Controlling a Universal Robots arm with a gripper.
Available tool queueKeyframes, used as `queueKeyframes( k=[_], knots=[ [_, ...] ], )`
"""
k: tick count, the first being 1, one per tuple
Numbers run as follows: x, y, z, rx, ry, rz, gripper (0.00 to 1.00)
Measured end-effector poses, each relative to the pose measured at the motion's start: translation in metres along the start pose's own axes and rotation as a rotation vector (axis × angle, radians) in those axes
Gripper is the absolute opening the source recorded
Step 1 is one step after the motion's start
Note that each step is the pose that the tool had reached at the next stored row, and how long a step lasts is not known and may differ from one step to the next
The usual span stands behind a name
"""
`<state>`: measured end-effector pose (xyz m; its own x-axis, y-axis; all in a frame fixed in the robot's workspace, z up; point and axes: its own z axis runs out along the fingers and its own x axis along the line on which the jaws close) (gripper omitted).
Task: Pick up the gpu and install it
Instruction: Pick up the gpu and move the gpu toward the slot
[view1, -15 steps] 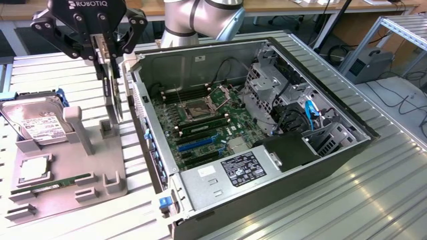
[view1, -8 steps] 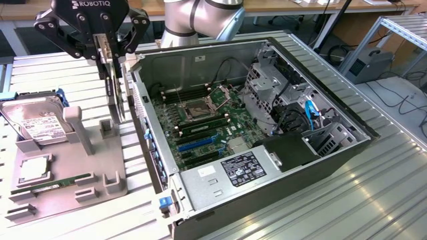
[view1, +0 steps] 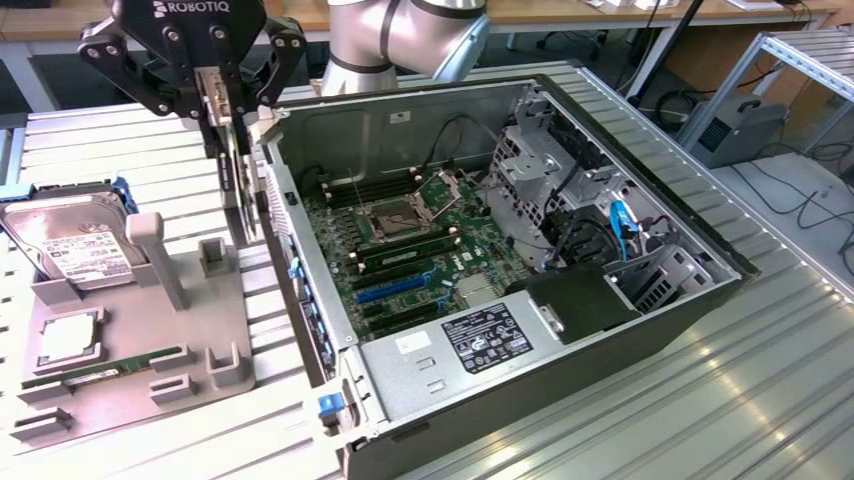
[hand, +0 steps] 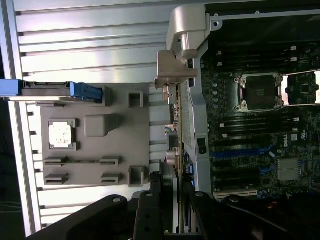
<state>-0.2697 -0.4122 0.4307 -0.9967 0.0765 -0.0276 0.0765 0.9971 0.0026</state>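
Black gpu (view1: 240, 190) clamped in gripper (view1: 218, 108), hangs vert. just beside case wall (view1: 283, 215), above gap between it and grey tray (view1: 200, 330).

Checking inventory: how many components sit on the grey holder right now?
3: hard drive propped at the back, processor chip in front of it, green memory stick nearest the exterior camera. Nothing seems hidden.

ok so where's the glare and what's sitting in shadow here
Exterior view: glare streaks on the ribbed silver metal table; the thin black gpu card in the black hand reads dark. Wrist view: the square silver processor chip looks washed out.
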Motion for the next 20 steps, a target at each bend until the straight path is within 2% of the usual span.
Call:
queueKeyframes(
  k=[20],
  knots=[
    [-0.0071,0.0005,0.0002,0.0,0.0,0.0,0.27]
  ],
)
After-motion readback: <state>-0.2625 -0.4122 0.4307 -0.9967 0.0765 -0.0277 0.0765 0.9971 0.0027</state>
